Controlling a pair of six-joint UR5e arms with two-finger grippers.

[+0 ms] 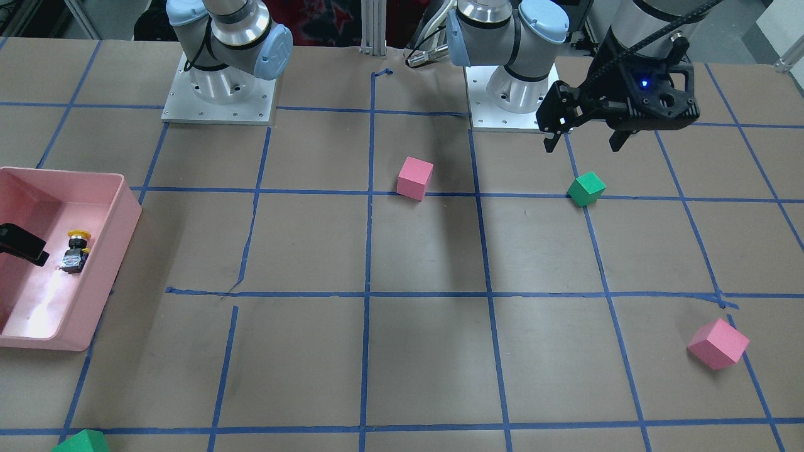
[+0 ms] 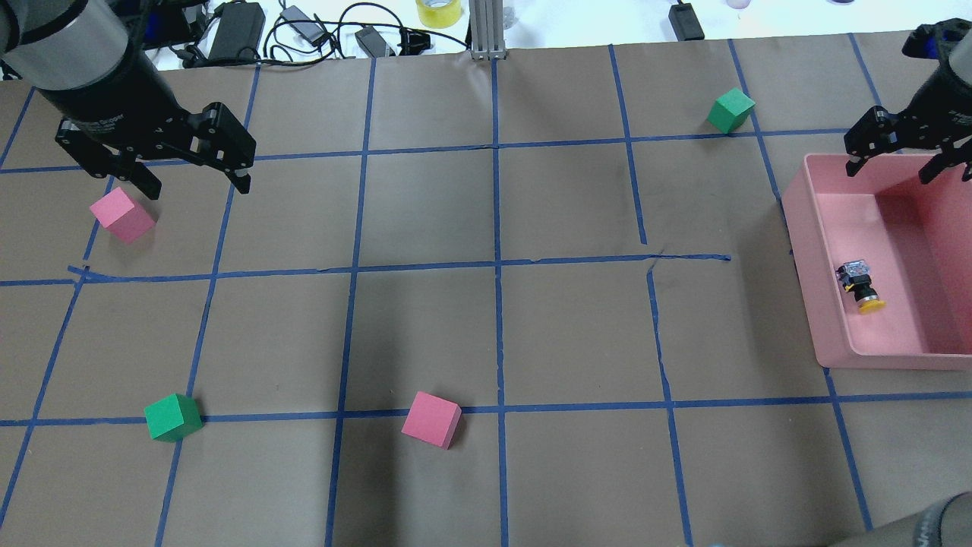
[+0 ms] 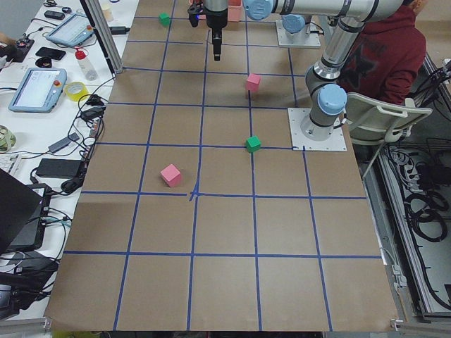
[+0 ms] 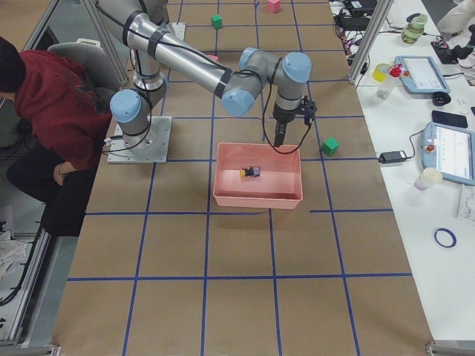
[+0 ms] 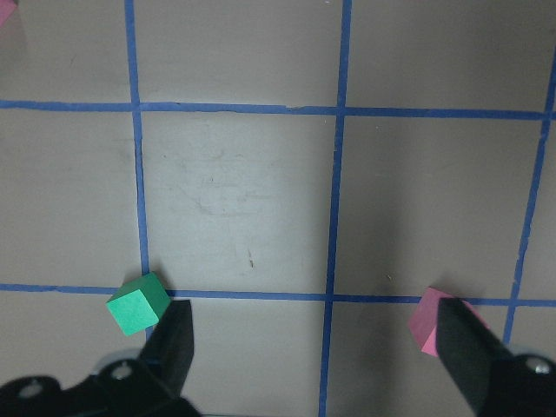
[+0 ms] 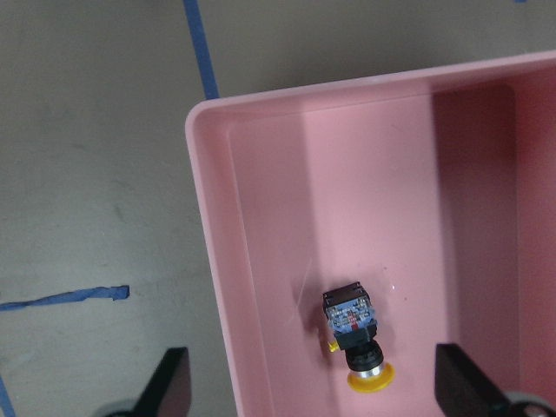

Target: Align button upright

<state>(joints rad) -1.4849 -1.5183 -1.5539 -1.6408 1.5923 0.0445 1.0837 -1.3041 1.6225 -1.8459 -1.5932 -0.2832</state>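
The button (image 2: 859,285) lies on its side on the floor of the pink bin (image 2: 805,251), near the bin's left wall. Its yellow cap points toward the robot and its grey-black base points away. It also shows in the right wrist view (image 6: 354,334) and the front view (image 1: 76,250). My right gripper (image 2: 890,173) is open and empty. It hangs above the far end of the bin, apart from the button. My left gripper (image 2: 197,188) is open and empty, above the table at the far left, just right of a pink cube (image 2: 121,215).
Foam cubes lie loose on the brown paper: a green one (image 2: 173,417) at near left, a pink one (image 2: 431,419) near centre, and a green one (image 2: 731,109) at the far right, beyond the bin. Cables and a tape roll (image 2: 439,11) lie past the far edge.
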